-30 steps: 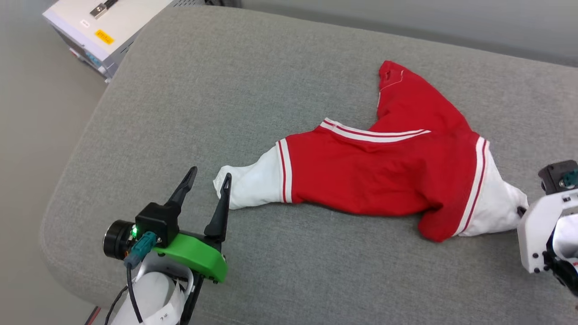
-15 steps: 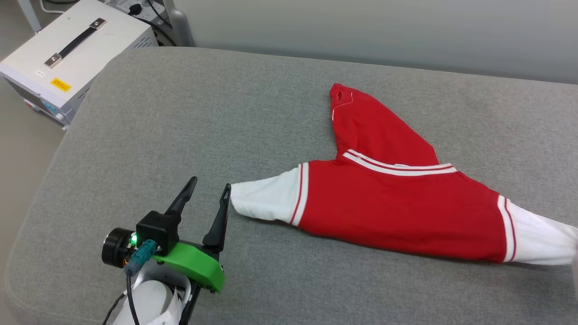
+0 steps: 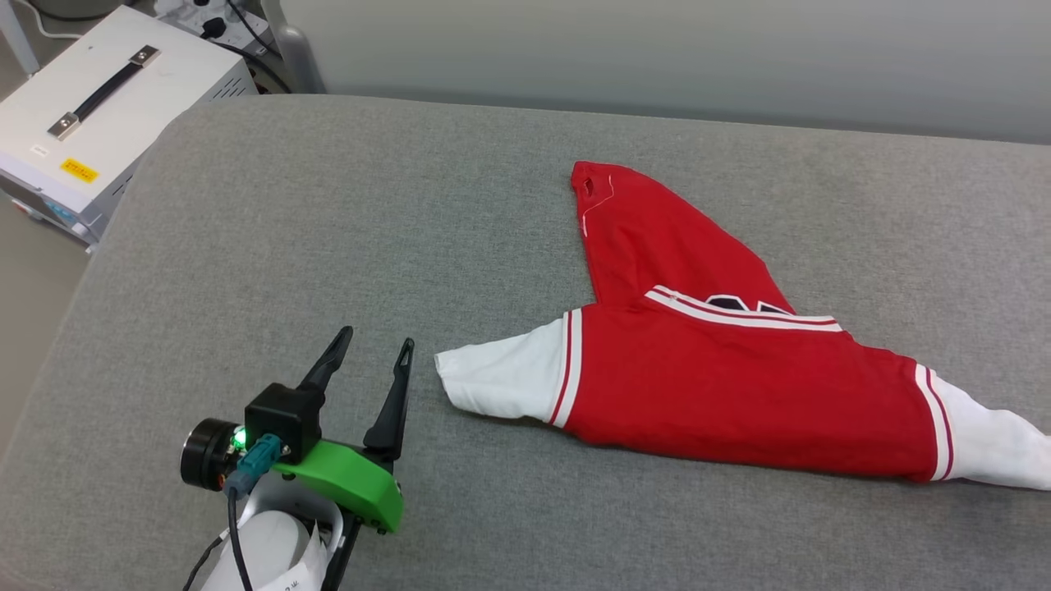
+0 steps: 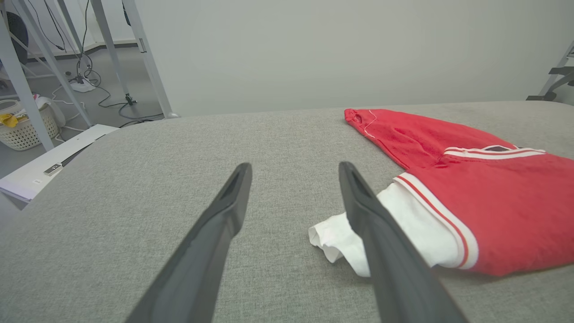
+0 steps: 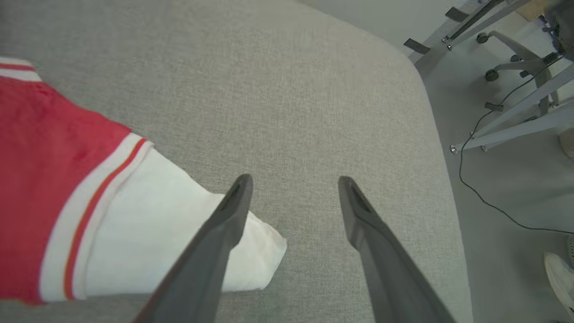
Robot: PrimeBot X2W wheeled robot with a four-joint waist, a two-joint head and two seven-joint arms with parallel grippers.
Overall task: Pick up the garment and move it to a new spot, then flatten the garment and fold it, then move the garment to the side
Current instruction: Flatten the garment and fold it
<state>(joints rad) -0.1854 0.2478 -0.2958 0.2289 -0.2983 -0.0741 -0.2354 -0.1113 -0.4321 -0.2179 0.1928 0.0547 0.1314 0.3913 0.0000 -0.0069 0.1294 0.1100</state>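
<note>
**The garment laid out on the grey cushion**

It stretches across the centre and right of the head view. At lower left, the left gripper has its fingers apart, just beside one white sleeve. In the right wrist view, the right gripper is also spread and empty by the other sleeve.

Lab, instrument box, metal frame legs
</note>
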